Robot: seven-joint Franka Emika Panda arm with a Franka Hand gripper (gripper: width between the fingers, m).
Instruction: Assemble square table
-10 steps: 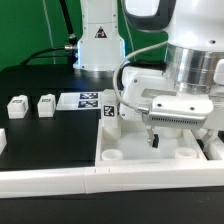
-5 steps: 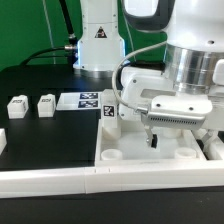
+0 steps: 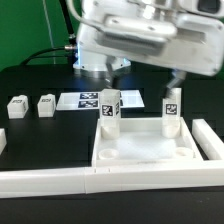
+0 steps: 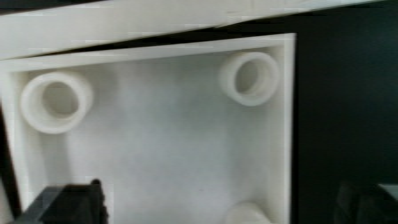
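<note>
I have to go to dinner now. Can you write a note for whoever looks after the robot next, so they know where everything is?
Tool: open, holding nothing, above the table top.
Done: two standing legs are upright in the top's two back sockets, as the exterior view sees it. I cannot tell how tightly they sit.
Loose: two spare legs sit on the black table at the exterior view's left, beside the marker board.
Left: fit the spare legs into the two empty sockets.
</note>
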